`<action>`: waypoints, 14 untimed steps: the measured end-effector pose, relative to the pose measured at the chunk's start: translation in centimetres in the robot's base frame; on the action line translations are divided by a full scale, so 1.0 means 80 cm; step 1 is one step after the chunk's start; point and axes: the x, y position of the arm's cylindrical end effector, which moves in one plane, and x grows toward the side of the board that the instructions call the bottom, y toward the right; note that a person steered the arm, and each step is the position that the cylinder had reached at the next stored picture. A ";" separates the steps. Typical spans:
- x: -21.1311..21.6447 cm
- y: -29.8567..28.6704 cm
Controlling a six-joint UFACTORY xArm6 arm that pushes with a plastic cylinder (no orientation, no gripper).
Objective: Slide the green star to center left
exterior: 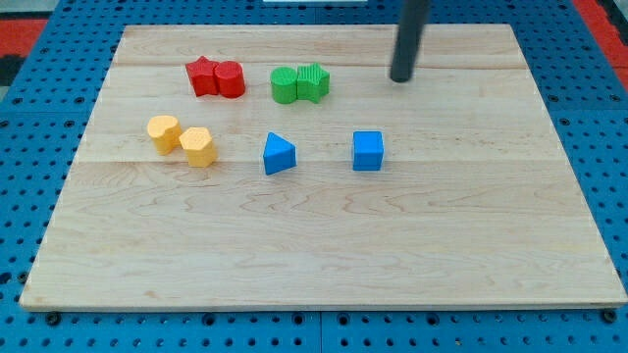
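Note:
The green star (314, 82) lies near the top middle of the wooden board (324, 245) and touches a green cylinder (285, 86) on its left. My tip (401, 79) rests on the board to the right of the green star, a clear gap away, at about the same height in the view. The rod rises from it out of the view's top.
A red star (202, 75) and a red cylinder (231, 79) sit together left of the green pair. A yellow heart (163, 132) and a yellow hexagon-like block (197, 146) lie at centre left. A blue triangle (279, 154) and a blue cube (368, 150) lie mid-board.

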 end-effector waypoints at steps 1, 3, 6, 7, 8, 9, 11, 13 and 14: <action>-0.024 -0.103; 0.018 -0.150; 0.056 -0.042; 0.037 -0.053; 0.047 -0.081; 0.088 -0.090; 0.108 -0.019; 0.083 0.024; 0.067 0.031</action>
